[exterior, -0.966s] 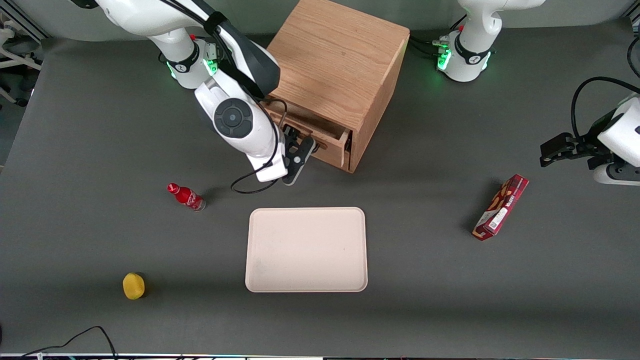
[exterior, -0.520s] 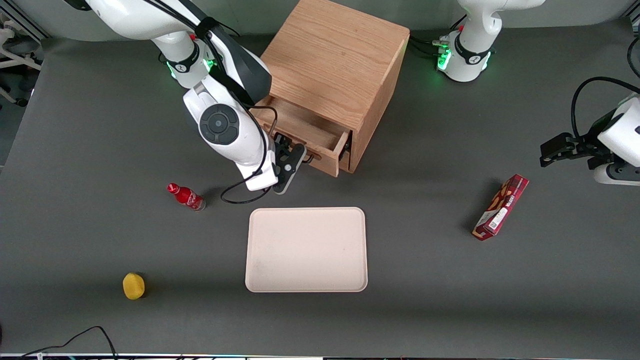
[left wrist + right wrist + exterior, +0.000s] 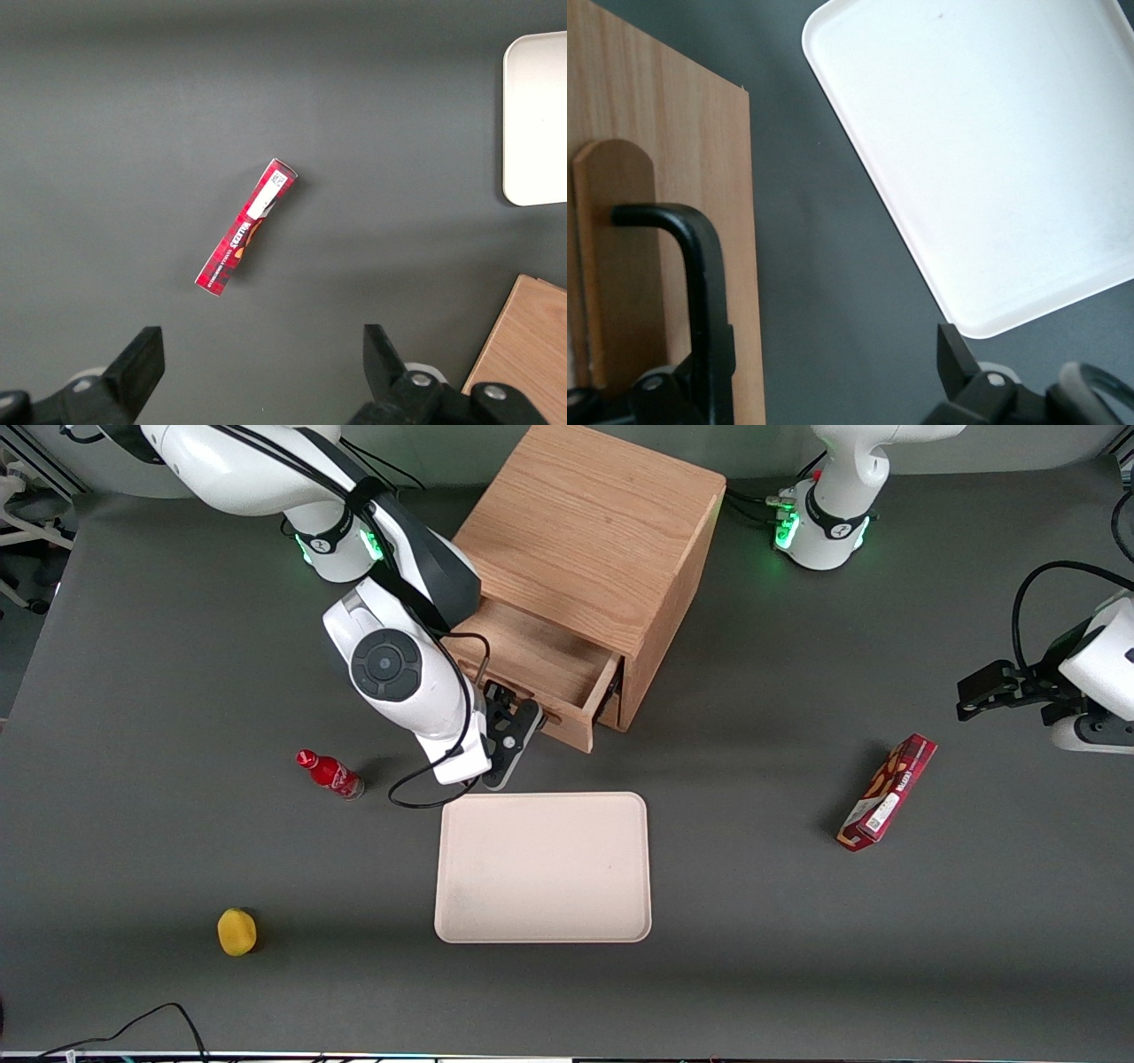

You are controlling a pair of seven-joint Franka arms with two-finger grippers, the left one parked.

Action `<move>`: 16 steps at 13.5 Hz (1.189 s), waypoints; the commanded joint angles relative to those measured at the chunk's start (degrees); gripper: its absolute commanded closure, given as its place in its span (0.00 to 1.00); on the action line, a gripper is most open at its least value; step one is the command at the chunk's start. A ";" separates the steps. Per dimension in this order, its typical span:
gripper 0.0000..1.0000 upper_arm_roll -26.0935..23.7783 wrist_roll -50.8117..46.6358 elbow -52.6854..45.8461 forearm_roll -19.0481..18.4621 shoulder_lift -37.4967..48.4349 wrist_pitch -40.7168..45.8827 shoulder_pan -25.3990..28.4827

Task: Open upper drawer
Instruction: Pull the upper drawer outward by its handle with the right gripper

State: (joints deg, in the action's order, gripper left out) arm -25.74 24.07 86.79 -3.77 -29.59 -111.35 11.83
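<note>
The upper drawer point(image 3: 542, 657) of the oak cabinet point(image 3: 594, 531) stands pulled out, its light-wood inside bare. My right gripper point(image 3: 511, 729) is in front of the drawer's front panel point(image 3: 664, 177), just above the tray's nearer-cabinet edge. The fingers are spread wide, so it is open. One finger point(image 3: 713, 376) lies against the black bar handle point(image 3: 700, 266); the other finger point(image 3: 952, 354) hangs over the dark table. Nothing is clamped between them.
A cream tray point(image 3: 543, 866) lies just in front of the cabinet, nearer the camera. A red bottle point(image 3: 330, 773) and a yellow fruit point(image 3: 236, 931) lie toward the working arm's end. A red box point(image 3: 888, 792) lies toward the parked arm's end.
The upper drawer has slid farther out of the cabinet toward the camera. My gripper moved with its front panel, closer to the tray.
</note>
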 commanded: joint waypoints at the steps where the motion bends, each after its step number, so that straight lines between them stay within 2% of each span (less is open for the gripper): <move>1: 0.00 0.86 2.20 -3.37 -1.68 -2.23 0.08 0.21; 16: 0.00 5.96 9.06 -7.67 -1.68 -4.07 0.17 -0.22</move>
State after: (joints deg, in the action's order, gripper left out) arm -19.88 31.43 82.68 -4.19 -31.34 -111.39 11.37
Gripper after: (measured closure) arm 0.000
